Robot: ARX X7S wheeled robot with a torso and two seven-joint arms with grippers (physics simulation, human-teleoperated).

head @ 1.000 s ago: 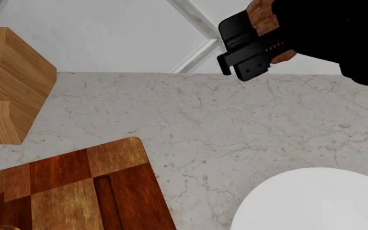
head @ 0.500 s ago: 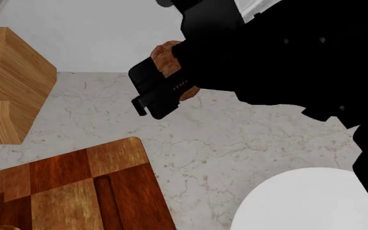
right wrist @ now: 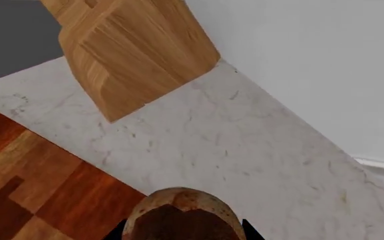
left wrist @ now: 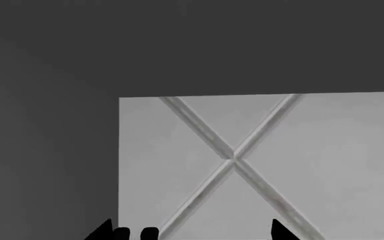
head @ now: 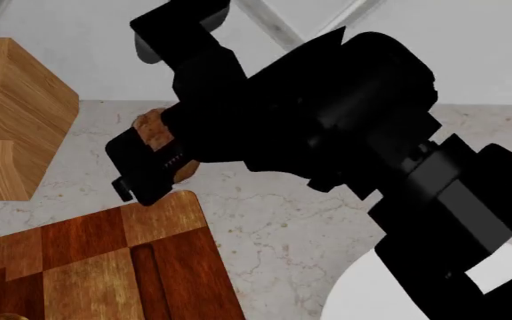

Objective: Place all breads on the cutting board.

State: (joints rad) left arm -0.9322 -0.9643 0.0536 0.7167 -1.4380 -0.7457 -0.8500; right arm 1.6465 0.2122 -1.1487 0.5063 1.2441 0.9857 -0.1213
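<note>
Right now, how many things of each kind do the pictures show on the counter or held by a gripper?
Bread: 1, the brown roll in the right gripper
Cutting board: 1
Pale wood block: 1
White plate: 1
Total: 4

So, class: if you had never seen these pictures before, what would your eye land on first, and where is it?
The big black right arm sweeps across the head view, its right gripper holding a brown bread roll just beyond the corner of the reddish cutting board. A thick pale-wood block stands at the far left of the marble counter.
</note>
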